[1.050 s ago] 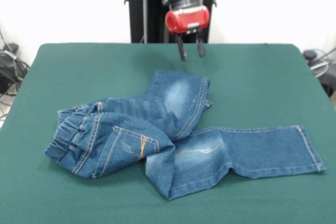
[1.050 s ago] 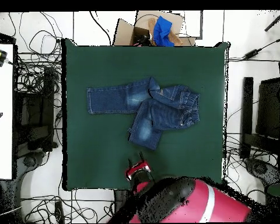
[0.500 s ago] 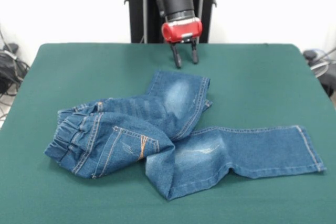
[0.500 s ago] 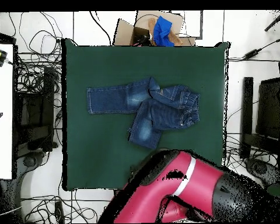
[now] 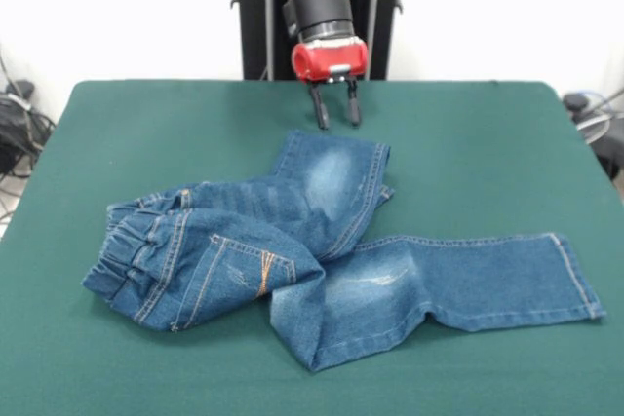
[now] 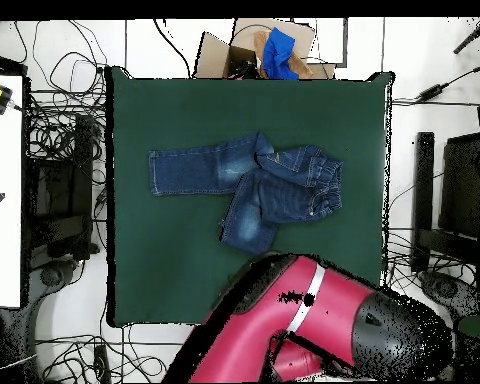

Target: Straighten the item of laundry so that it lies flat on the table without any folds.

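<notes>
The claw (image 5: 334, 114) hangs just above the green surface (image 5: 468, 143) with its two dark fingers apart and nothing between them — close beyond the hem of the jeans (image 5: 322, 241), not touching them. The jeans lie crumpled near the middle of the surface: one leg stretches out flat, the other is bent away toward the robot, and the elastic waistband is bunched at the opposite end. From overhead the red arm (image 6: 284, 320) hides the claw.

Front and overhead, shared table (image 5: 468, 143)
</notes>
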You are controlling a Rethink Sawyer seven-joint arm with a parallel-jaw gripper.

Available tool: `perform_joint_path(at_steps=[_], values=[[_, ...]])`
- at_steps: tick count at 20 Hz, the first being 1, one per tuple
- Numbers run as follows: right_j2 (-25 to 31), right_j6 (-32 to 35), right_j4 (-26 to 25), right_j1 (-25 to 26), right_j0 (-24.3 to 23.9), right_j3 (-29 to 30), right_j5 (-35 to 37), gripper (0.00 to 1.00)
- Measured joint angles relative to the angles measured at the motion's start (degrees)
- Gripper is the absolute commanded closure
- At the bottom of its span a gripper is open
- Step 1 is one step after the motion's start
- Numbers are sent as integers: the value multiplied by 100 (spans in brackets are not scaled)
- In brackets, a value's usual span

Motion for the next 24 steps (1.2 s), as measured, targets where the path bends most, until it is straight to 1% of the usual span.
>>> perform_joint_path(at_steps=[2,3,4,6,8,10,11,12,13,14,18,21,24], values=[[2,0,-1,-137,50,38,152,0],[4,0,-5,-291,95,86,338,0],[46,0,-46,-649,150,179,807,0],[129,0,-129,-1014,159,260,1314,0],[363,0,-294,-1628,91,374,2246,0],[534,0,-373,-1932,4,430,2741,0],[837,0,-493,-2384,-184,498,3514,0],[865,0,-490,-2423,-204,505,3582,0],[984,0,-521,-2573,-286,521,3856,0],[1225,0,-574,-2847,-476,546,4338,0],[1555,0,-629,-3143,-768,562,4720,0],[1719,0,-652,-3208,-905,561,4638,0],[1843,0,-682,-3162,-971,564,4365,0]])
